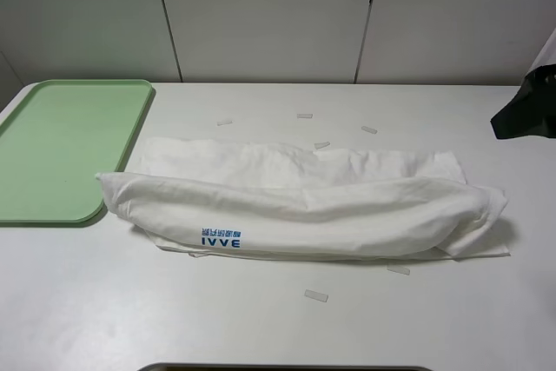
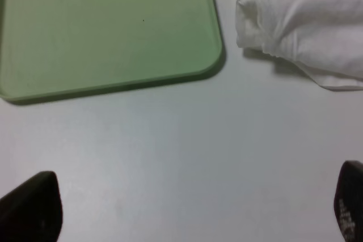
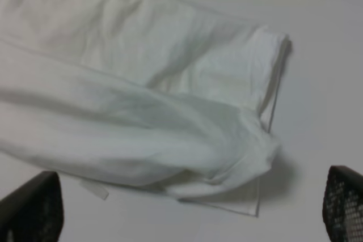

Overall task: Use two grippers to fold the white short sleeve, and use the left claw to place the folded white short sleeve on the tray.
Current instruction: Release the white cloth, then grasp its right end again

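White desk (image 1: 261, 327) surface carries all items; grey wall panels (image 1: 261, 15) close off the far side.

1. Nearest the camera, one pale tape strip (image 1: 315, 295) lies on bare desk, just near of the garment.
2. White short sleeve (image 1: 304, 202): folded lengthwise into a long, puffy band that runs left to right across the middle of the desk. The blue "IVVE" print (image 1: 221, 239) sits on the near-left part and reads upside down in the high view. The garment lies wholly on the desk, outside the tray.
3. Left end effector (image 2: 190, 211): fingers wide apart, with only bare desk between them. It is positioned near of the tray's near-right corner and of the garment's left end.
4. Right end effector (image 3: 190, 208): fingers wide apart, gripping nothing. It faces the garment's right end, where the layered hem shows.
5. Tray (image 1: 52, 206): pale green, flat on the far-left part of the desk. The garment's left end is just beside its right rim; the left wrist view shows a narrow strip of desk between them.
6. More tape strips (image 1: 304, 115) lie scattered on the far side of the garment.
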{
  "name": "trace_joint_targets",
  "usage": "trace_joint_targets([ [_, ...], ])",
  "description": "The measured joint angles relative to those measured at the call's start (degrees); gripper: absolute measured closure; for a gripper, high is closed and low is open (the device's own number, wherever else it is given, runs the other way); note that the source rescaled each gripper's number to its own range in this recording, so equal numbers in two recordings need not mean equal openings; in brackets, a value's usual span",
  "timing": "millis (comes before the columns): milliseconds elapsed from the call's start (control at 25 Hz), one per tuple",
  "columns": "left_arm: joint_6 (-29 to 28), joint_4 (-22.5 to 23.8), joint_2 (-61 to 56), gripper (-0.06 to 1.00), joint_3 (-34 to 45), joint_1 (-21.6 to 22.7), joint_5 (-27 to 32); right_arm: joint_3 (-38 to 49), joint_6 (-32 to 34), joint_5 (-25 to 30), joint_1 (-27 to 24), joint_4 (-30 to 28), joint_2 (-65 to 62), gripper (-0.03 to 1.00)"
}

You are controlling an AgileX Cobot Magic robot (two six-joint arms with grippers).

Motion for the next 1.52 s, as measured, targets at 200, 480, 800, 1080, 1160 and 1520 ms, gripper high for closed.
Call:
trace_joint_targets([
  [200, 0.0, 0.0, 0.0, 0.0, 0.0, 2.5, 0.0, 0.0, 4.9, -0.3, 0.0, -2.6, 6.5, -0.03],
  [480, 0.0, 0.0, 0.0, 0.0, 0.0, 11.4, 0.0, 0.0, 8.0, -3.3, 0.0, -6.5, 18.2, -0.03],
  [800, 0.0, 0.0, 0.0, 0.0, 0.0, 20.1, 0.0, 0.0, 8.5, -9.7, 0.0, -7.5, 31.5, -0.03],
  [1080, 0.0, 0.0, 0.0, 0.0, 0.0, 20.5, 0.0, -0.1, 8.9, -16.3, 0.0, -10.9, 41.9, -0.03],
  [1160, 0.0, 0.0, 0.0, 0.0, 0.0, 20.5, 0.0, -0.1, 8.9, -18.0, -0.5, -10.9, 43.8, -0.03],
  [1520, 0.0, 0.1, 0.0, 0.0, 0.0, 20.5, -0.1, -0.2, 7.6, -22.3, -5.7, -8.5, 48.8, -0.03],
])
